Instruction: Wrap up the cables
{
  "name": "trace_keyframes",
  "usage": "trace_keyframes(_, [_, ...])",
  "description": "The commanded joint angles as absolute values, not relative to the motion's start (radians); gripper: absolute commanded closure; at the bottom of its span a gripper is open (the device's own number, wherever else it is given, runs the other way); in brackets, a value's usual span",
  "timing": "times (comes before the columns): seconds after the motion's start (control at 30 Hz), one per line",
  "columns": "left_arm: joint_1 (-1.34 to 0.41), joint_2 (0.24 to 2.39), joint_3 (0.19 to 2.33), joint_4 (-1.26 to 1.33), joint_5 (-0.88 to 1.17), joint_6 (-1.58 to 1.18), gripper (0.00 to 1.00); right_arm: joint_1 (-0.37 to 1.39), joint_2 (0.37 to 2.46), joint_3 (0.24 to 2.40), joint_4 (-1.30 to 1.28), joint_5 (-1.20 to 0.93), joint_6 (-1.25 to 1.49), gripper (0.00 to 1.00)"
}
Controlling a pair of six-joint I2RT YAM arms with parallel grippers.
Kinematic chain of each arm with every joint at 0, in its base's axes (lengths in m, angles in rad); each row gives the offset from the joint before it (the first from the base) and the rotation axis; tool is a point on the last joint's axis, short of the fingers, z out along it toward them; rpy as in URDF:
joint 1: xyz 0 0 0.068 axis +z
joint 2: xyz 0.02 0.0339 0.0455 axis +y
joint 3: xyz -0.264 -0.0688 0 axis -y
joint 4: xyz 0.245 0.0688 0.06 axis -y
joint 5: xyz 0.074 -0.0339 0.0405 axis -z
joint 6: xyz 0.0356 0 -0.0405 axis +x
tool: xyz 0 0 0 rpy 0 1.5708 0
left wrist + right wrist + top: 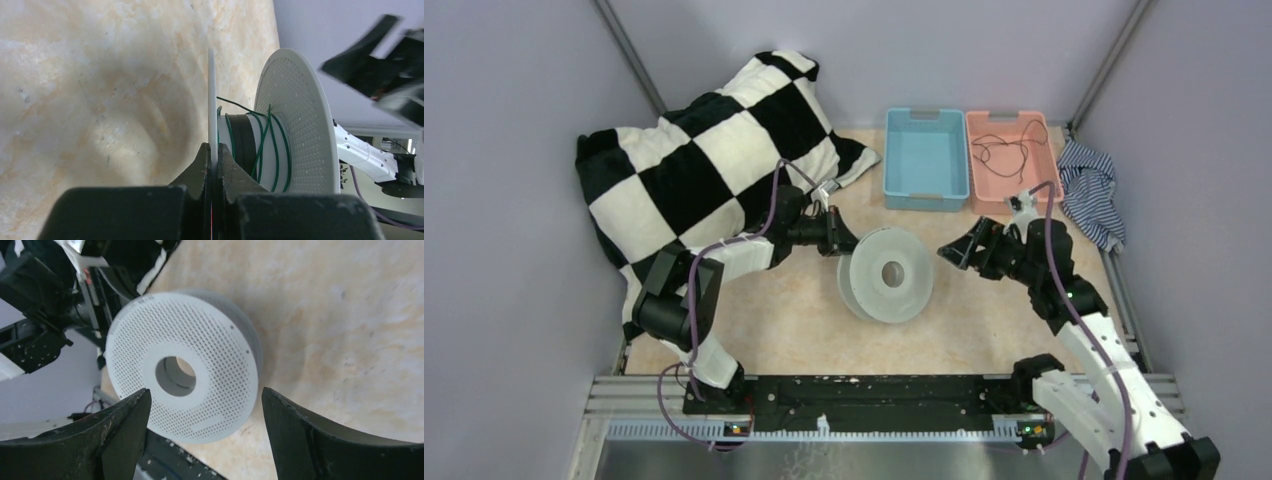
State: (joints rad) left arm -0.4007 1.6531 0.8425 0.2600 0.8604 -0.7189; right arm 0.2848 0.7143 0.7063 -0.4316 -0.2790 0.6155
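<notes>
The left pincer (213,150) is clamped hard down on the thin near flange of the pale spool (886,275). The disc is pinched edge-on between the fingers, and the spool is held tipped up near the middle of the table (774,335). Whether its lower rim is rested on the table cannot be told.

The right pincer (205,395) is spread wide with nothing in it. It is aimed squarely at the spool's perforated face from the table's right side, near but apart.

A wound cable (273,150) is laid in a few slack, crossing turns round the hub, between the two flanges and beside a black band. A loose cable (1001,150) is left tangled in the pink bin (973,165) at the far right corner, just beside the blue bin (924,160).

The winding step is judged to be in hand and only partly done — the turns are few and untidy. For the next move, a firm hold on the flange is needed from the left side, while a free run of cable has to be taken up by the open pincer. Tension will be called for so the turns are bedded on the hub and not slipped over a flange.
</notes>
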Motion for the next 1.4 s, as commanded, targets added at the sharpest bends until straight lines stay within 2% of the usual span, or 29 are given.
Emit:
trace_keyframes(0.0, [-0.398,1.572,0.830,0.395,0.904,-0.762,1.00,0.186,0.765,0.566,-0.144,-0.707,0.823,0.19])
trace_keyframes(0.17, [-0.386,1.522,0.788,0.388,0.837,-0.724,1.00,0.168,0.779,0.577,-0.145,-0.707,0.811,0.18])
trace_keyframes(0.33, [-0.386,1.578,0.738,0.548,0.834,-0.805,1.00,0.167,0.789,0.624,-0.224,-0.634,0.766,0.18])
trace_keyframes(0.47, [-0.387,1.613,0.739,0.574,0.809,-0.808,1.00,0.167,0.756,0.634,-0.262,-0.563,0.770,0.17])
trace_keyframes(0.8, [-0.388,1.673,0.773,0.532,0.665,-0.812,1.00,0.167,0.729,0.638,-0.288,-0.497,0.787,0.17])
trace_keyframes(1.07, [-0.388,1.710,0.781,0.507,0.645,-0.822,1.00,0.167,0.732,0.654,-0.311,-0.490,0.775,0.17])
trace_keyframes(1.13, [-0.388,1.708,0.794,0.472,0.644,-0.800,0.91,0.166,0.726,0.653,-0.310,-0.489,0.778,0.17])
trace_keyframes(1.2, [-0.387,1.706,0.814,0.430,0.642,-0.780,0.77,0.168,0.727,0.651,-0.308,-0.489,0.780,0.17])
trace_keyframes(1.37, [-0.388,1.688,0.856,0.312,0.600,-0.724,0.57,0.166,0.733,0.652,-0.296,-0.495,0.784,0.17])
